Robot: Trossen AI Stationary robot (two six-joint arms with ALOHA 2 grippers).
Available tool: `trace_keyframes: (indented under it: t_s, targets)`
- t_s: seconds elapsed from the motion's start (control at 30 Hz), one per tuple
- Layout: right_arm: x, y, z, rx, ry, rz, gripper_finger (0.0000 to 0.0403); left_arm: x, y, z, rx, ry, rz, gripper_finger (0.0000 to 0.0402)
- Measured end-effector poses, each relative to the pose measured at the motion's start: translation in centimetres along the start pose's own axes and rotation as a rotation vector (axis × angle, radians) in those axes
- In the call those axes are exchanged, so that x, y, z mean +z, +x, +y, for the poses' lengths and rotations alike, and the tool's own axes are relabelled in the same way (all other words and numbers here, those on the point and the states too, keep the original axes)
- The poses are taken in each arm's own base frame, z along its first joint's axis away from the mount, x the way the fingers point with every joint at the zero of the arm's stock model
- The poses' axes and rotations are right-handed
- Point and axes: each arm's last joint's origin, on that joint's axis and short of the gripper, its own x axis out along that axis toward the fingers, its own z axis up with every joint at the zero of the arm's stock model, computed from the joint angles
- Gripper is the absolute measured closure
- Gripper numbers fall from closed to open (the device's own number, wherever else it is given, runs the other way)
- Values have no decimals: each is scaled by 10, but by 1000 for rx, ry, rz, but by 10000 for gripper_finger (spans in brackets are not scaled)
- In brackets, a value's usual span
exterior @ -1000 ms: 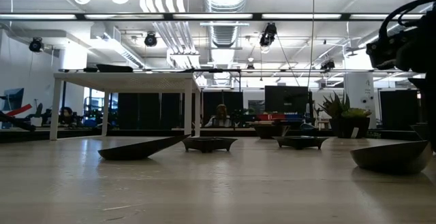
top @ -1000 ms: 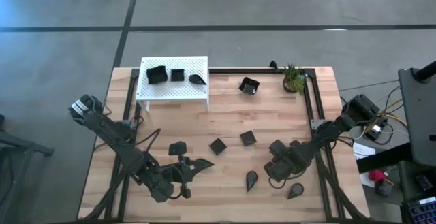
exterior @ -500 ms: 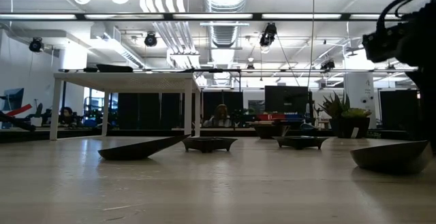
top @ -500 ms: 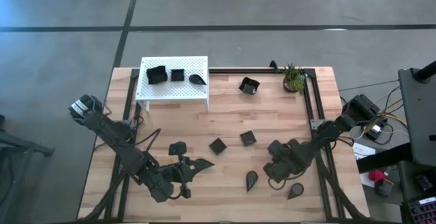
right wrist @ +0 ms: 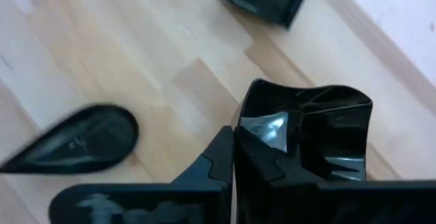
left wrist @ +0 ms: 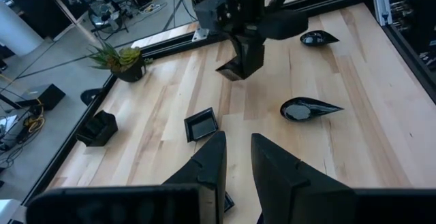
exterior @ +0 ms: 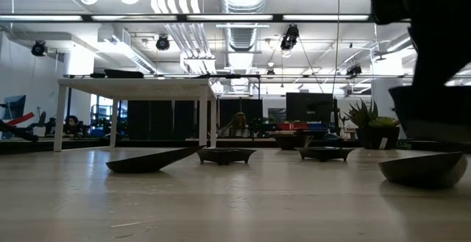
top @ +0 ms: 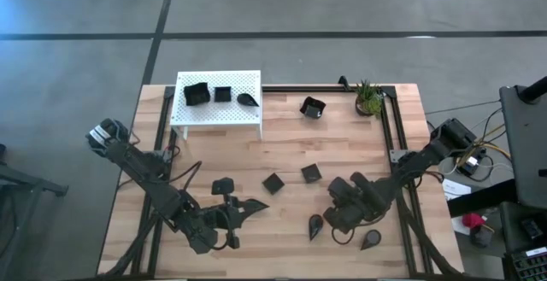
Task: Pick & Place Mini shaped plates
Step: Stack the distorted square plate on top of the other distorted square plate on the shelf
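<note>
Small glossy black plates lie scattered on the wooden table (top: pixel 214 157): two square ones (top: pixel 273 183) (top: pixel 311 172), two teardrops (top: pixel 316 225) (top: pixel 372 240) and a larger dish (top: pixel 313 107). Three more sit on the white perforated platform (top: pixel 231 110). My right gripper (top: pixel 335 219) (right wrist: pixel 234 152) hangs over the near right part of the table beside a teardrop (right wrist: pixel 75 142), shut on a square dish with upturned rims (right wrist: pixel 320 135) (left wrist: pixel 242 64). My left gripper (top: pixel 254 204) (left wrist: pixel 238 149) waits well above the near middle, open by a narrow gap and holding nothing. My right gripper pinches one rim wall of the square dish (right wrist: pixel 253 118) between its two fingers, one finger inside the hollow and one outside. The fingers come from above, pointing down. The dish is lifted clear of the table (exterior: pixel 430 113) and hangs tilted below the fingers.
A small green potted plant (top: pixel 369 98) stands at the far right corner, inside a black rail frame (top: pixel 389 136). The platform stands on legs at the far left (exterior: pixel 132 87). In the low view several plates (exterior: pixel 143 161) (exterior: pixel 423 168) rest on the table.
My right gripper has carried the square dish up and a little to the left. It has just shut on the dish. The left arm has kept still.
</note>
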Motion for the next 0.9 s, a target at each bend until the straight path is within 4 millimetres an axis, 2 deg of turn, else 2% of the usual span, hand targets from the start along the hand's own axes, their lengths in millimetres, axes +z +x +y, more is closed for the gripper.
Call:
trace_keyframes:
  t_s: [0.17, 0.47, 0.7, 0.9]
  targets:
    - [12, -9, 7, 16, -15, -95, 395, 0, 0, 0, 0, -1, 0, 337]
    - [48, -24, 15, -14, -41, -340, 394, 0, 0, 0, 0, -2, 0, 337]
    - [72, -26, 26, 67, -149, -428, 394, 0, 0, 0, 0, -10, 0, 337]
    - [77, -26, 28, 69, -290, -427, 395, 0, 0, 0, -10, -16, 2, 337]
